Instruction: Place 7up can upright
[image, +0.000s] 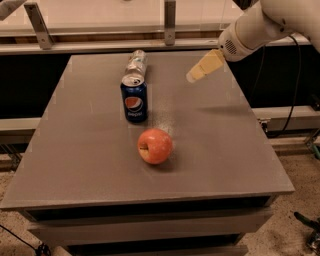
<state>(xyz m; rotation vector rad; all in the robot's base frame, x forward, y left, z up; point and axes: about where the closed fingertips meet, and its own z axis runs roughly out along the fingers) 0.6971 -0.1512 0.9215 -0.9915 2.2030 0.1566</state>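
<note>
The 7up can (136, 61), silver-white, lies on its side at the back of the grey table (90, 150), just behind the upright dark blue Pepsi can (134, 99). My gripper (202, 67), on a white arm entering from the upper right, hovers above the table to the right of both cans, its tan fingers pointing down-left. It holds nothing that I can see.
A red apple (155, 146) sits in front of the Pepsi can near the table's middle. A metal rail with posts (170, 22) runs behind the table. A black cable (295, 85) hangs at the right.
</note>
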